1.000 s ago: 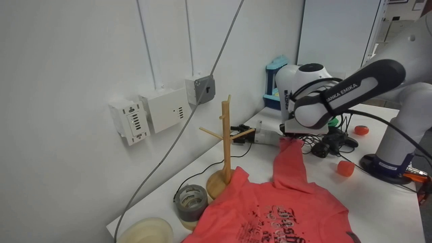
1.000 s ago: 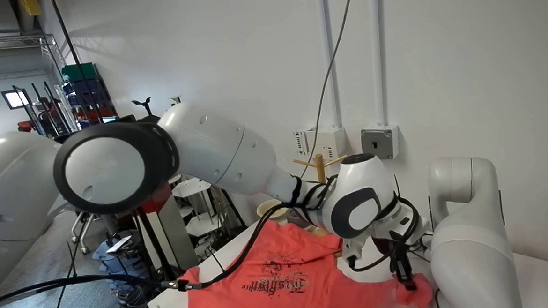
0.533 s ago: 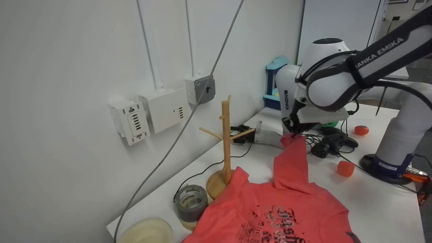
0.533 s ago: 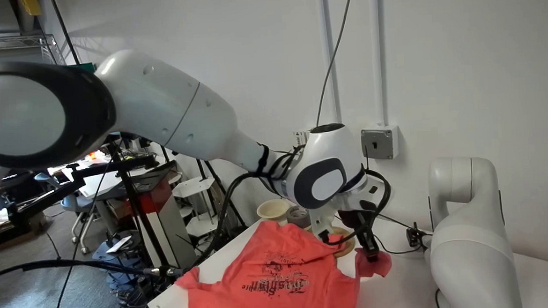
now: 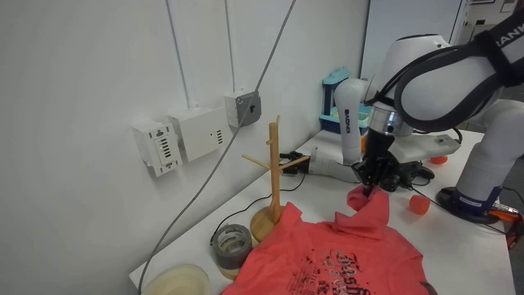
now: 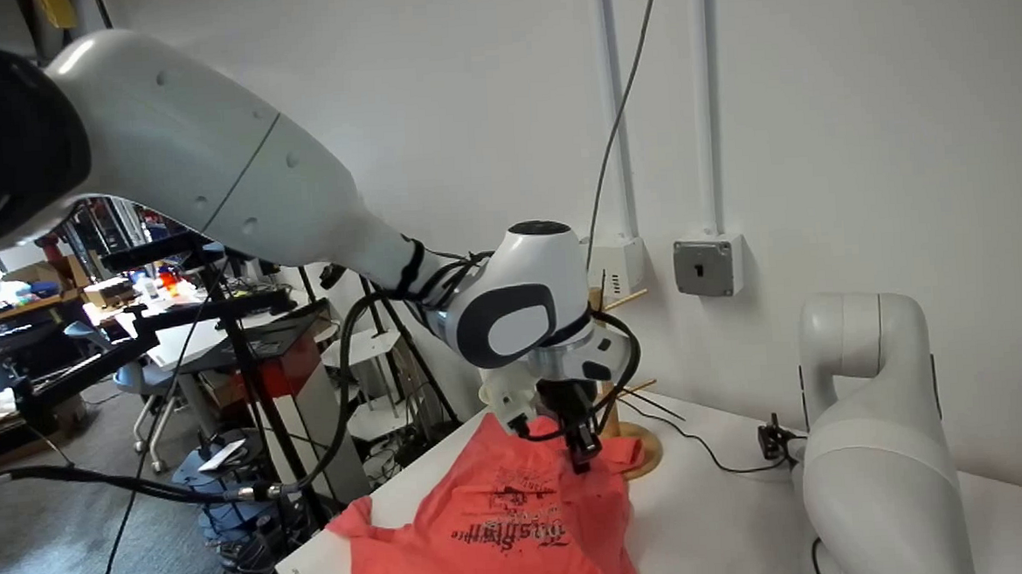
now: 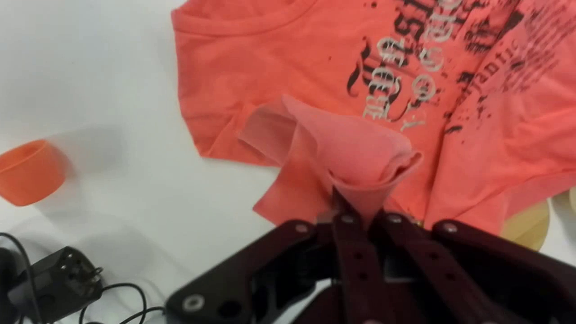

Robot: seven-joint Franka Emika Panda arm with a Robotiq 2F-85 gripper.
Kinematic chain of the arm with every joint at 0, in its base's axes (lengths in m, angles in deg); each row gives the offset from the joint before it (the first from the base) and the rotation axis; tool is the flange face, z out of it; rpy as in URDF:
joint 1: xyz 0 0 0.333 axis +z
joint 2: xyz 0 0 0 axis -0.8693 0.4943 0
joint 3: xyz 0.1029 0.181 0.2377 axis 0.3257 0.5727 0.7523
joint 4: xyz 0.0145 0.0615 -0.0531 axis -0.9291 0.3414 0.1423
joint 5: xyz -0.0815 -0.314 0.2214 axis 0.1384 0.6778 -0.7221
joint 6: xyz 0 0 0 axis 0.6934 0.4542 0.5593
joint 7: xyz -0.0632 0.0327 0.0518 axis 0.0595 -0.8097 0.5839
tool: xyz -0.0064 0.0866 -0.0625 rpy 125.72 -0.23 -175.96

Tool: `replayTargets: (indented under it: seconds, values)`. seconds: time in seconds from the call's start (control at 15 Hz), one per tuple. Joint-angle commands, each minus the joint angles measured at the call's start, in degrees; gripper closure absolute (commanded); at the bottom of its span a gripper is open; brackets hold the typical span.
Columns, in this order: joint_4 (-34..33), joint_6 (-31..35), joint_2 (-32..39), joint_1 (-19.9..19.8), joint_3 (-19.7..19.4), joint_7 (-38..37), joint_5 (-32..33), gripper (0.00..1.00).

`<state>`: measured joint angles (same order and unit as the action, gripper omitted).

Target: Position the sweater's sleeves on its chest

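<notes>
The coral-red sweater point(image 5: 294, 250) lies on the white table, also in view in an exterior view point(image 6: 454, 535). Its chest point(image 7: 405, 67) with the dark print faces up. My gripper point(image 7: 360, 211) is shut on the end of one sleeve point(image 7: 355, 144), which hangs in a curled fold from the fingertips. In an exterior view the gripper point(image 5: 368, 191) holds this sleeve point(image 5: 370, 213) raised beside the shoulder, partly doubled back. In an exterior view the gripper point(image 6: 583, 467) appears over the sweater's side. A short flap point(image 6: 352, 516) at the far side may be the other sleeve; I cannot tell.
A wooden peg stand point(image 5: 275, 172), tape roll point(image 5: 232, 246) and cream bowl point(image 5: 178, 280) stand along the wall side. An orange cup point(image 5: 419, 204) and a black device with cables point(image 7: 58, 279) lie near the gripper. A white Kinova arm point(image 6: 878, 443) stands beyond.
My gripper has moved from beside the Kinova arm toward the sweater's body, carrying the sleeve end. The sleeve was stretched straight out and is now lifted and folded back. The body stays put.
</notes>
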<state>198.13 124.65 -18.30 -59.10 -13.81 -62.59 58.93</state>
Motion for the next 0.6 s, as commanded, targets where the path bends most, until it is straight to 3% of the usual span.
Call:
replayTargets:
  seconds: [0.0,0.4,0.47,0.53]
  values:
    - [4.3,-3.8,-4.1,-1.0,2.8,5.5,-3.6,0.99]
    - [7.0,-6.1,-4.1,0.1,5.4,8.4,-6.2,0.99]
    - [7.5,-6.1,-4.2,0.5,5.6,8.4,-5.8,0.69]
    - [8.1,-5.9,-4.2,0.8,5.7,8.3,-5.2,0.68]
